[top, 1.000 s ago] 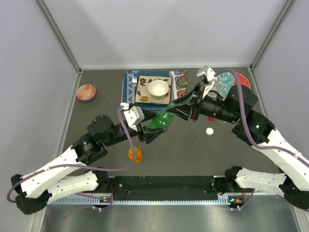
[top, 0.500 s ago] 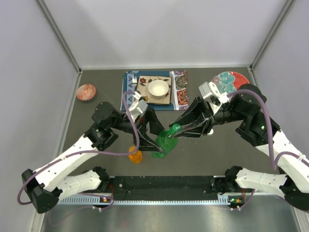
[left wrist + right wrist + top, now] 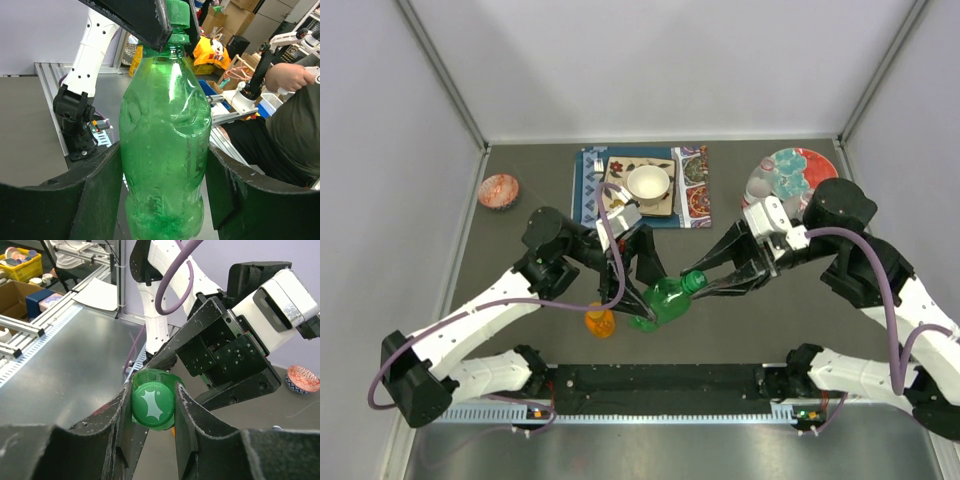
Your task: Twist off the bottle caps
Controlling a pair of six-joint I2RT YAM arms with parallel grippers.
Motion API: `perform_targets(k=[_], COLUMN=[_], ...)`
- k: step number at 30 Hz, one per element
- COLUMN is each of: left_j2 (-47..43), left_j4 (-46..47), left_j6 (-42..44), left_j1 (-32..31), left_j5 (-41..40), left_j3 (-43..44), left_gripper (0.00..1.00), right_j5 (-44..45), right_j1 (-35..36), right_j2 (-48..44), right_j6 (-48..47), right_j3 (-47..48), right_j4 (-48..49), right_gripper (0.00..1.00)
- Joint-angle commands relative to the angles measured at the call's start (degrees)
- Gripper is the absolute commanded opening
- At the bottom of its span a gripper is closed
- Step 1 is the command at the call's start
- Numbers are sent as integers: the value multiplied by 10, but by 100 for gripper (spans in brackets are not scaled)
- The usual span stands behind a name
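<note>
Green bottle (image 3: 663,302): tilted mid-bench (image 3: 750,330), left fingers (image 3: 97,200) clamped on its body. Green cap (image 3: 152,405): still on, right fingers (image 3: 192,420) pinched shut around it. Orange bottle (image 3: 600,321): alongside on bench, untouched, cap unclear.

Top camera: high, behind the arm bases, looking down over the whole table (image 3: 730,175), far off. Left wrist camera: very close, sighting between its own fingers (image 3: 95,195) along the green bottle (image 3: 165,140), toward the table's near rail and the room beyond. Right wrist camera: equally close, facing the cap (image 3: 152,405) end-on; bottle and cap show in all three views.
</note>
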Motion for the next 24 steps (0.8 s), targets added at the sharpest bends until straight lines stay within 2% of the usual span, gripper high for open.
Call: perform_targets(k=[1, 3, 4, 6, 7, 10, 13, 18, 19, 24], left_j2=[-5, -8, -9, -15, -19, -23, -23, -29, -32, -48], left_j4=[70, 20, -5, -88, -106, -154, -185, -228, -236, -301], left_j6=[-16, 16, 32, 96, 113, 166, 184, 223, 232, 304], left_j1=[14, 14, 14, 14, 15, 14, 14, 13, 13, 7], left_j5=[-44, -50, -56, -82, -89, -110, -119, -141, -160, -257], left_j3=[18, 23, 28, 35, 39, 43, 47, 50, 50, 54], left_gripper=[27, 27, 27, 27, 27, 27, 28, 27, 27, 27], right_j5=[-28, 2, 34, 76, 102, 147, 184, 275, 330, 485], right_j1=[8, 8, 8, 9, 7, 8, 9, 8, 8, 8], right_j2=[-9, -10, -11, -13, -15, -20, -25, -25, -24, -9], right_j6=[-34, -24, -17, 9, 13, 33, 53, 101, 111, 193], right_j3=[2, 5, 9, 17, 19, 22, 26, 44, 47, 75], right_j4=[-120, -117, -115, -105, -102, -88, -66, -30, -13, 13], right_gripper=[0, 3, 16, 29, 38, 54, 63, 70, 72, 76])
